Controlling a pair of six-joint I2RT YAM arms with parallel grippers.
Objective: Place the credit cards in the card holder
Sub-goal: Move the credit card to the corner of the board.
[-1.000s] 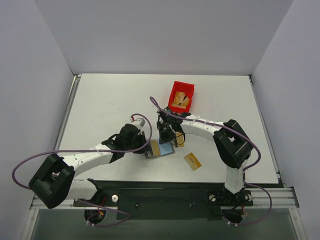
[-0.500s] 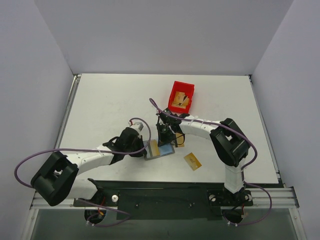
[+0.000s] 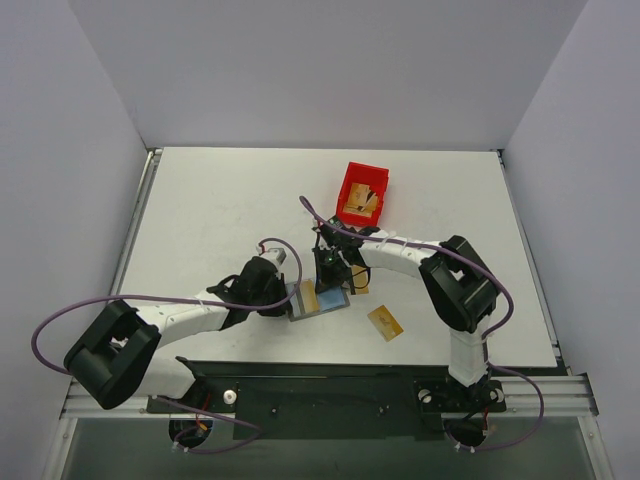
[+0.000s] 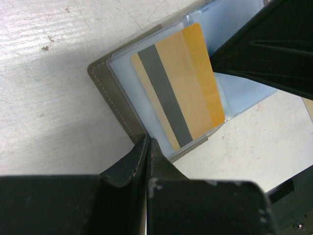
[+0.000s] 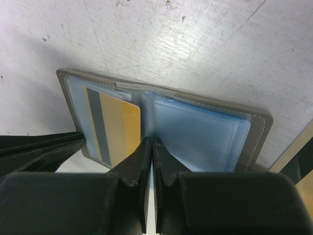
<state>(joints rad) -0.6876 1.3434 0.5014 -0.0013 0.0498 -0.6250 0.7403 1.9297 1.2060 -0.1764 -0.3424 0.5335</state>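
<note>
The card holder [image 3: 322, 298] lies open mid-table, the left gripper [image 4: 148, 147] shut at its edge and the right gripper [image 5: 149, 147] shut at its fold beside a striped credit card [image 4: 178, 90] lying askew on a clear sleeve, so the next move is probably to nudge that card fully in.

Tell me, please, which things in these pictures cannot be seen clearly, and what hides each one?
Top view: the red bin holds tan contents too small to identify.
Top view: the loose card beside the card holder is partly covered by the right arm.
Right wrist view: the right gripper has shut jaws that cover whether they pinch a clear sleeve.
Left wrist view: the card holder's near corner is hidden behind the left gripper.
</note>
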